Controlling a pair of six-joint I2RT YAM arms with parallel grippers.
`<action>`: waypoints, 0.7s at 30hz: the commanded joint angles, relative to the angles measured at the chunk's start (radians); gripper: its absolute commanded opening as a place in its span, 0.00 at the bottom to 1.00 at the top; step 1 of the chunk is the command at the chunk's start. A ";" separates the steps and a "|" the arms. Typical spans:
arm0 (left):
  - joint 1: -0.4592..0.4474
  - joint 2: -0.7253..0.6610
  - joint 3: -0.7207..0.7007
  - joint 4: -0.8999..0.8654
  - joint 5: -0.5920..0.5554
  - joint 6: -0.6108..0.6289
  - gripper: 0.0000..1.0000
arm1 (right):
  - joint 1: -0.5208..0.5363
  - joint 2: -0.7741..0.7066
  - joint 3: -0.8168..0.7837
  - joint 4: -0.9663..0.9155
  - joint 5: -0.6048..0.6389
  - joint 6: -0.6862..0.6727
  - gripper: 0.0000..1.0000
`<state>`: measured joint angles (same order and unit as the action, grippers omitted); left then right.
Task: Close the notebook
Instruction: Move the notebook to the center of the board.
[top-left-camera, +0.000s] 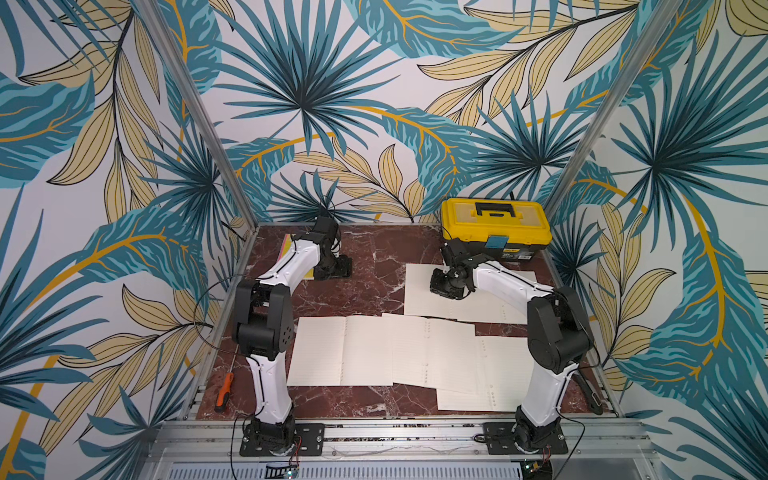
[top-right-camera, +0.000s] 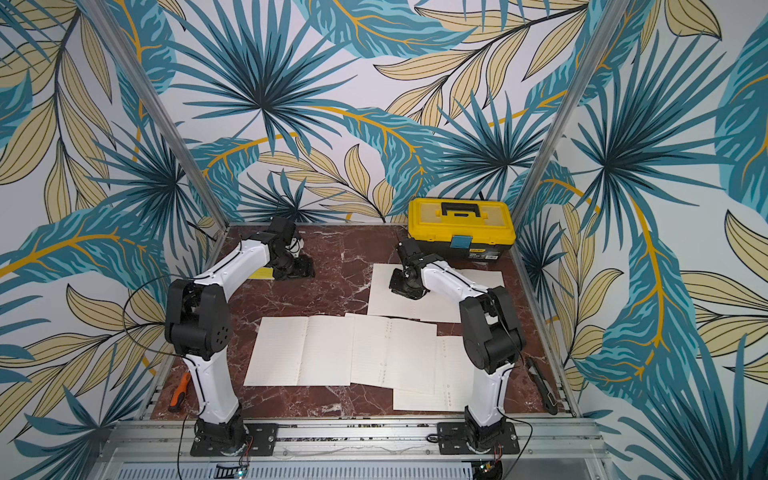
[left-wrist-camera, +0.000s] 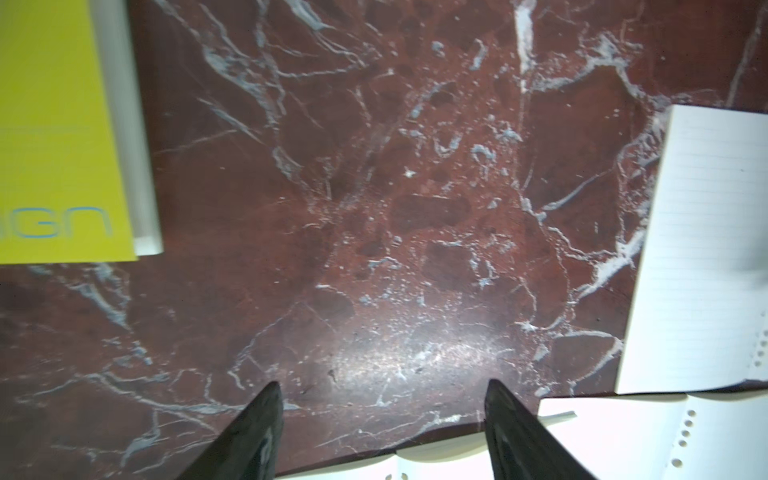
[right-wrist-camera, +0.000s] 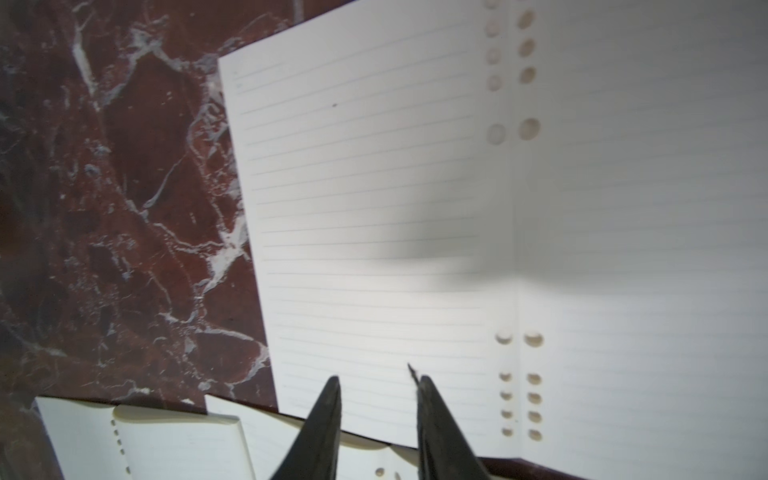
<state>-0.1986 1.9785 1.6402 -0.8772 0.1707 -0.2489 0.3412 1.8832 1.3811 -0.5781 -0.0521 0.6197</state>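
The open notebook (top-left-camera: 419, 291) lies flat on the far right part of the tabletop (top-left-camera: 374, 266), just in front of a yellow toolbox (top-left-camera: 494, 226) that stands against the back wall. Both of its lined pages face up, with punched holes running along the fold (right-wrist-camera: 513, 249).

The right hand (right-wrist-camera: 380, 379) hangs over the notebook's left page, and in both top views it covers part of that page. Its fingers (right-wrist-camera: 328, 415) stand a little apart with only paper showing between them, so it grips nothing. Whether the tips touch the page cannot be told.

The left hand (left-wrist-camera: 383, 384) is at the far left of the tabletop, above bare marble. Its fingers (left-wrist-camera: 257, 432) are spread wide and empty. A closed yellow notebook (left-wrist-camera: 54, 124) lies just beside it.

Nearer the front edge, three more open notebooks (top-left-camera: 332, 351) lie in an overlapping row between the two arm bases. An orange-handled screwdriver (top-left-camera: 223, 392) rests at the front left edge of the tabletop, and a dark knife (top-right-camera: 540, 384) lies along the right edge
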 joint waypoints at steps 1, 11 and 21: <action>-0.036 -0.008 -0.011 0.068 0.079 -0.041 0.77 | -0.064 -0.069 -0.035 -0.086 0.076 -0.020 0.35; -0.137 0.072 0.063 0.131 0.185 -0.097 0.78 | -0.206 -0.077 -0.031 -0.172 0.162 -0.050 0.44; -0.212 0.136 0.111 0.159 0.216 -0.150 0.78 | -0.237 -0.047 -0.034 -0.134 0.020 -0.108 0.45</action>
<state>-0.4023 2.1105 1.7367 -0.7452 0.3656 -0.3737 0.0944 1.8332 1.3701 -0.7292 0.0406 0.5442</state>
